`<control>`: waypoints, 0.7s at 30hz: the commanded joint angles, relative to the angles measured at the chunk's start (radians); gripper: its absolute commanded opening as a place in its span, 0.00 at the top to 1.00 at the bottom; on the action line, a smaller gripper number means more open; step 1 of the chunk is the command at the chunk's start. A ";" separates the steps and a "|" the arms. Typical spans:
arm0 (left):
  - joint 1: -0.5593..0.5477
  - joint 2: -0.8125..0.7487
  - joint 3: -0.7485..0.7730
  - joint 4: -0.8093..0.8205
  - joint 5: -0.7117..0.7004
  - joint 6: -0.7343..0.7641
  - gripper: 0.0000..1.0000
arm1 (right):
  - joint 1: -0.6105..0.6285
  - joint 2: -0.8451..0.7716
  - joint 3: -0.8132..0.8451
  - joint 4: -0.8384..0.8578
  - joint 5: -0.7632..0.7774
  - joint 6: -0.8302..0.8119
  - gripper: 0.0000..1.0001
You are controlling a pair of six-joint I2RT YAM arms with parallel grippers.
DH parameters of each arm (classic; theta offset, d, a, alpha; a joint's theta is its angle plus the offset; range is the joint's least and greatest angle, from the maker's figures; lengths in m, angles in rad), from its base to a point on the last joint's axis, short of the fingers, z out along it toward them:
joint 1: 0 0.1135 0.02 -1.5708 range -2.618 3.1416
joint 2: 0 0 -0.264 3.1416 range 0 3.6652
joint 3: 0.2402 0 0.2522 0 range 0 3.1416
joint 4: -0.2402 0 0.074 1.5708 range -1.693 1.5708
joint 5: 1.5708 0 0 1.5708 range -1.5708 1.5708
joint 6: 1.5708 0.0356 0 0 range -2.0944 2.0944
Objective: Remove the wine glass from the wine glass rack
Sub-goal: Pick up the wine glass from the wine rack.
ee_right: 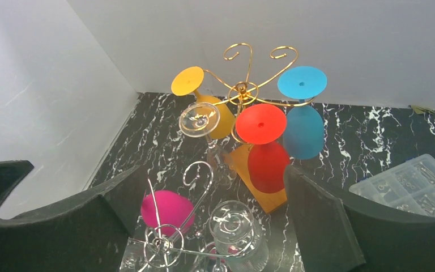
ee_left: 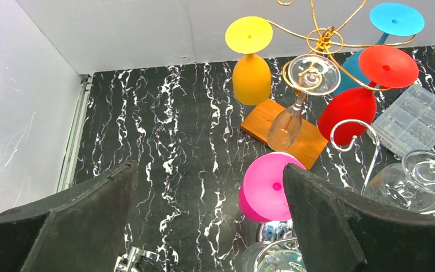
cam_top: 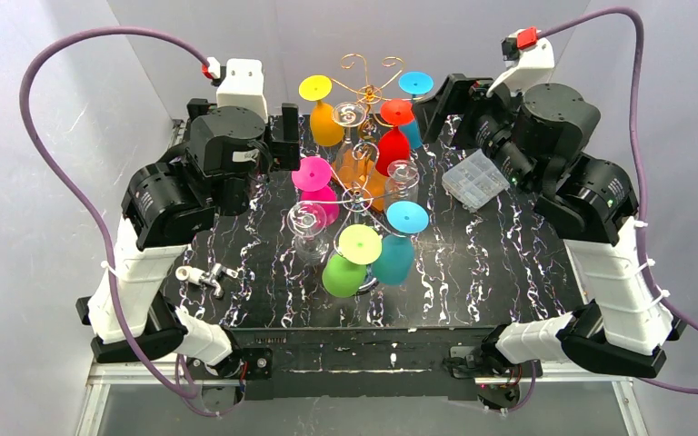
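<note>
The black marbled surface point(cam_top: 473, 272) is carrying everything. The wine glass rack point(cam_top: 370, 89) is standing near its middle, with its gold and silver scroll arms spreading out in two tiers. As far as the views are showing, the task is sitting at its very start. Every glass appears to be hanging upside down by its foot from the rack, and none is lying or standing apart from it. By my reading the whole job is waiting: closing on one glass, sliding its foot out of its scroll and carrying it clear. I cannot tell which glass is meant.

The left pincer point(cam_top: 287, 136) is hovering just left of the rack, about level with the upper tier. Its jaws are gaping wide and gripping nothing. The right pincer point(cam_top: 443, 102) is hovering just right of the rack, likewise released and empty.

The pink wine glass point(cam_top: 316, 184) is hanging on the rack's left side, below the left pincer and nearest to it. In the left wrist view its foot is showing ahead of the fingers point(ee_left: 328, 226), apparently apart from them. The red wine glass point(cam_top: 393, 136) is hanging on the rack's right side, near the right pincer but not touching it.

An orange block point(cam_top: 361, 173) is lying under the rack. A clear plastic box point(cam_top: 477, 179) is resting to the rack's right. A small metal fitting point(cam_top: 202, 275) is lying well off to the rack's near left.
</note>
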 commanded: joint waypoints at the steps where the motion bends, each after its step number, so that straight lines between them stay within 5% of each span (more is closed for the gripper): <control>1: -0.003 -0.048 0.028 -0.027 -0.045 -0.019 0.01 | 0.001 -0.005 -0.018 -0.009 0.005 0.018 0.00; 14: -0.002 -0.093 -0.031 -0.071 -0.012 -0.016 0.01 | -0.036 0.108 -0.003 -0.165 0.020 0.019 0.00; 21: 0.005 -0.113 -0.070 -0.053 -0.012 0.005 0.01 | -0.353 0.100 -0.069 -0.107 -0.303 0.028 0.00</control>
